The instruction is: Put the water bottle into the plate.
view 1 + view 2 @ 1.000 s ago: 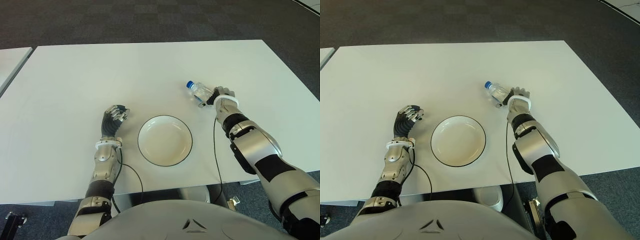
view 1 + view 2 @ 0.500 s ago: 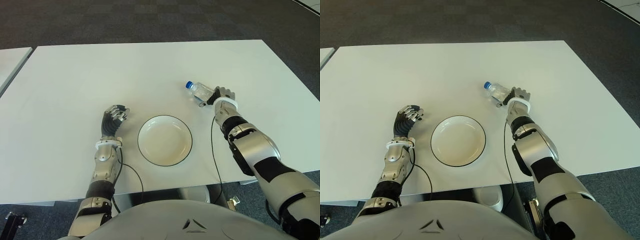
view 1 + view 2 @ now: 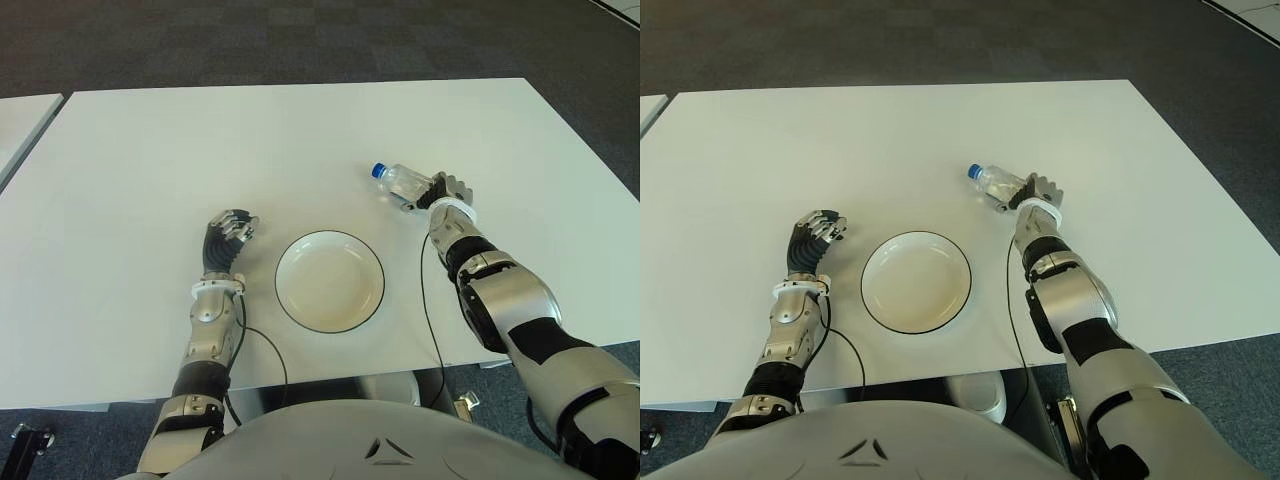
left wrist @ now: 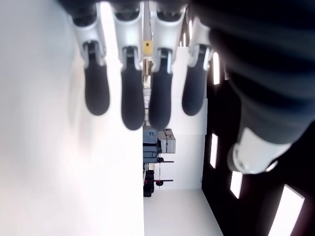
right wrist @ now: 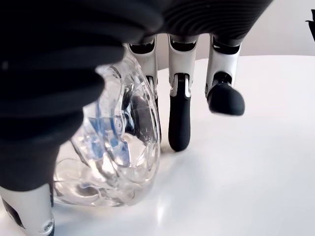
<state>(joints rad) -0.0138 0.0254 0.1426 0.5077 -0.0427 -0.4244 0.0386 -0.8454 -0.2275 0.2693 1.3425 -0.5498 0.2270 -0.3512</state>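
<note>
The water bottle [image 3: 400,183] lies on its side on the white table [image 3: 200,150], blue cap [image 3: 379,170] pointing away from my right hand [image 3: 446,190], which sits at the bottle's base end. It is behind and to the right of the white plate [image 3: 330,281], and well apart from it.

In the right wrist view I see the clear base of the bottle [image 5: 115,147] on the table, tucked under the palm, with at least one finger [image 5: 178,118] reaching down to the table just beside it and another hanging clear of the surface. I judge the fingers to be draped around the base but not closed on it; the bottle rests on the table, so I would not call this a grasp yet.

The bottle looks like thin clear plastic, with ribs and liquid glinting inside, so I expect it to be light to moderate in weight, slippery, round enough to roll, and apt to dent if squeezed hard. I would take hold across the middle of the body, not the tapered base, and close gently.

My left hand [image 3: 228,236] shows to the left of the plate, fingers [image 4: 133,98] loosely curled and holding nothing.
</note>
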